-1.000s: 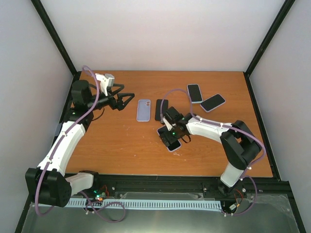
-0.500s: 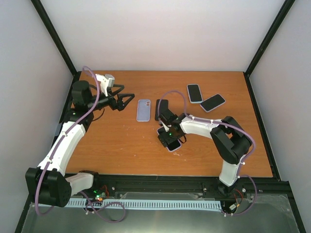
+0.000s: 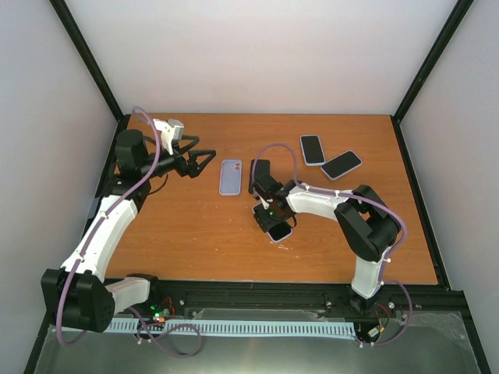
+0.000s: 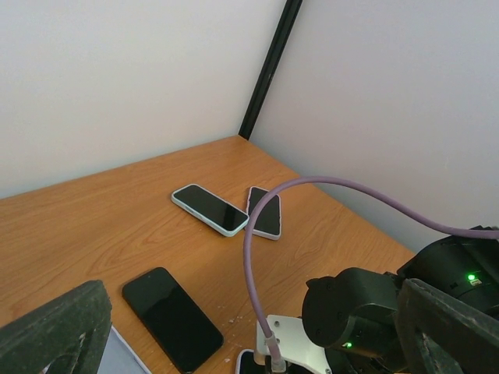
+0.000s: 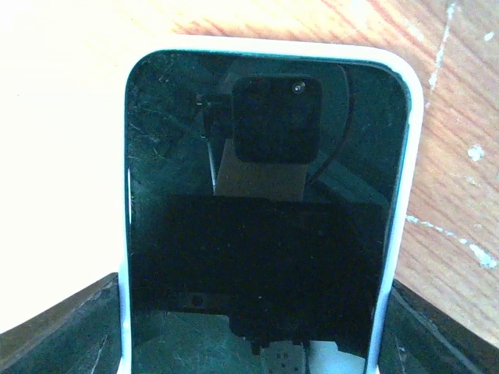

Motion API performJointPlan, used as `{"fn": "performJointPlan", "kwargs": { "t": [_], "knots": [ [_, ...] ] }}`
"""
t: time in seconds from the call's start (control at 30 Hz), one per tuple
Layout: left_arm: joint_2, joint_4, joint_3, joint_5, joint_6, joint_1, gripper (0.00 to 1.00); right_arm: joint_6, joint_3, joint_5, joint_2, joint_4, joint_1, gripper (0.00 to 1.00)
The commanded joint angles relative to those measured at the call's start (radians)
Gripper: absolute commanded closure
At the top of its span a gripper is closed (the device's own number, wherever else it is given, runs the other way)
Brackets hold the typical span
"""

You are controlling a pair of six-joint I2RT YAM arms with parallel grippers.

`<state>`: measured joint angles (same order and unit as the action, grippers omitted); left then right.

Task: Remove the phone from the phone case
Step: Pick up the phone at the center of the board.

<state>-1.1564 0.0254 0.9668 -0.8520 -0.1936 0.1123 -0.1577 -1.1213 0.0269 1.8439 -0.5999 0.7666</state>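
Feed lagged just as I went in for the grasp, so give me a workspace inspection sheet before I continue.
Surface: wooden table, scuffed, white flecks.
Job's things: phone in pale case, screen up, flat, between right tool's fingers.
Clutter: lilac case, bare black phone, two cased phones far right.
Tools: left tool open, hovering, empty; right tool straddles the phone, contact unclear.
Cables: purple cable arching above each arm.
Surroundings: white walls, black frame posts.
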Motion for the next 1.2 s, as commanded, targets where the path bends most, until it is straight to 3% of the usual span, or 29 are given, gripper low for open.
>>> {"fn": "performJointPlan", "kwargs": {
  "t": [0.0, 0.37, 0.8, 1.17],
  "knots": [
    [0.008, -0.023, -0.002, 0.012, -0.01, -0.007, 0.0, -0.013, 0.029, -0.009, 0.049, -0.038, 0.008, 0.26],
    [0.009, -0.031, -0.061, 0.033, -0.072, -0.008, 0.0, 0.016, 0.061, 0.134, -0.214, 0.048, 0.007, 0.32],
    [-0.005, -0.089, -0.091, -0.055, -0.168, -0.008, 0.01, 0.082, 0.048, 0.157, -0.509, 0.202, 0.007, 0.32],
    [-0.041, -0.191, -0.116, -0.137, -0.295, -0.008, 0.23, 0.174, -0.04, 0.076, -0.549, 0.252, 0.019, 0.33]
  ]
}}
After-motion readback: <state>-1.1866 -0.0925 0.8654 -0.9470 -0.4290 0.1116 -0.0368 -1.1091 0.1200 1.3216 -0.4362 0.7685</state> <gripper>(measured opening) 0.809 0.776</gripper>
